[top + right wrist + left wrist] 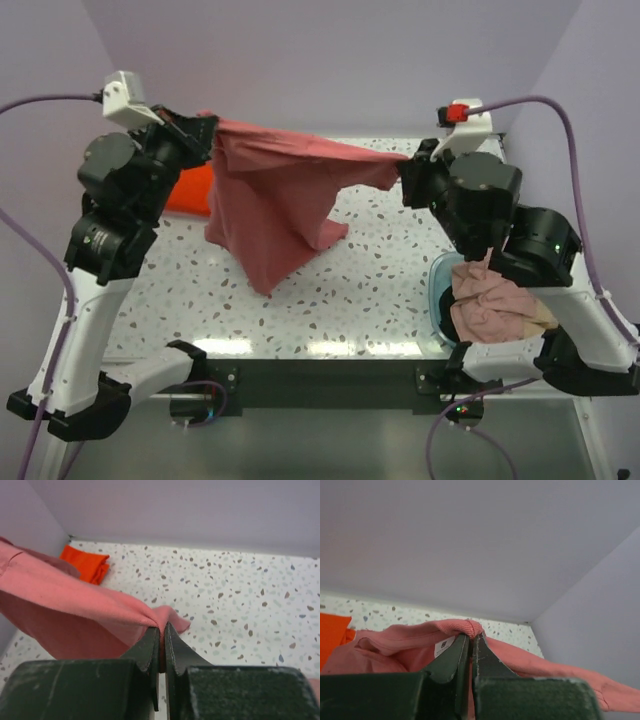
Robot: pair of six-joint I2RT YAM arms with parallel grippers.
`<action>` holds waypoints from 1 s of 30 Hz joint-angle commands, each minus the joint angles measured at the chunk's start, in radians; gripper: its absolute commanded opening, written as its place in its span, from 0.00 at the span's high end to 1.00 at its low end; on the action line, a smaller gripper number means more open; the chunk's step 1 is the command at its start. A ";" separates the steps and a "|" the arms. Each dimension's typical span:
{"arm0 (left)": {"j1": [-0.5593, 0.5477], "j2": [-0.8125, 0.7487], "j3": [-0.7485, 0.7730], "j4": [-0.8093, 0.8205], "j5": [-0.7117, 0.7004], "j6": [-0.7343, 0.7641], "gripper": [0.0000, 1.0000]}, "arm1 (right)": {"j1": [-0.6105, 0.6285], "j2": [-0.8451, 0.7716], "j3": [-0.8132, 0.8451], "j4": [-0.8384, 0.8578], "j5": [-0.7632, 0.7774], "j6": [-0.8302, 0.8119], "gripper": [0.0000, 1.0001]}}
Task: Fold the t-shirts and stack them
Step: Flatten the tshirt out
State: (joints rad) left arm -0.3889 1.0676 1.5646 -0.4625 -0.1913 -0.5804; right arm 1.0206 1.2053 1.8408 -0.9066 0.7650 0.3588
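Note:
A salmon-pink t-shirt (pixel 280 200) hangs stretched in the air between both arms, its lower part draping down to the speckled table (pixel 380 270). My left gripper (pixel 205 128) is shut on the shirt's ribbed collar (pixel 470 629), beside a white label (pixel 444 647). My right gripper (pixel 405 165) is shut on another edge of the same shirt (pixel 161 619). A folded bright orange t-shirt (pixel 188 190) lies at the back left of the table, also seen in the right wrist view as the orange t-shirt (pixel 86 562). Further pink and beige t-shirts (pixel 490 300) are bunched in the teal basin (pixel 436 290).
The basin sits at the right near edge, partly under my right arm. Lilac walls (pixel 330 60) close in the table at the back and on both sides. A black bar (pixel 320 375) runs along the near edge between the arm bases.

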 commanded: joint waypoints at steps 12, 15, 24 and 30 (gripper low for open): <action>-0.001 0.189 0.440 -0.042 -0.215 0.137 1.00 | -0.158 0.281 0.468 0.106 0.039 -0.339 1.00; 0.002 0.293 0.443 0.013 -0.312 0.182 1.00 | -0.362 0.398 0.517 0.081 -0.181 -0.294 1.00; 0.097 0.774 0.865 0.082 -0.188 0.272 1.00 | -0.527 0.649 0.676 0.238 -0.293 -0.327 1.00; 0.102 0.740 0.855 0.304 -0.086 0.260 1.00 | -0.571 0.573 0.670 0.394 -0.302 -0.385 1.00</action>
State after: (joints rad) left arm -0.2932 1.9659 2.3798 -0.4301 -0.3370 -0.3439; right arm 0.4614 1.9129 2.4653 -0.6853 0.4713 0.0372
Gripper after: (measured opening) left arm 0.041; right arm 0.035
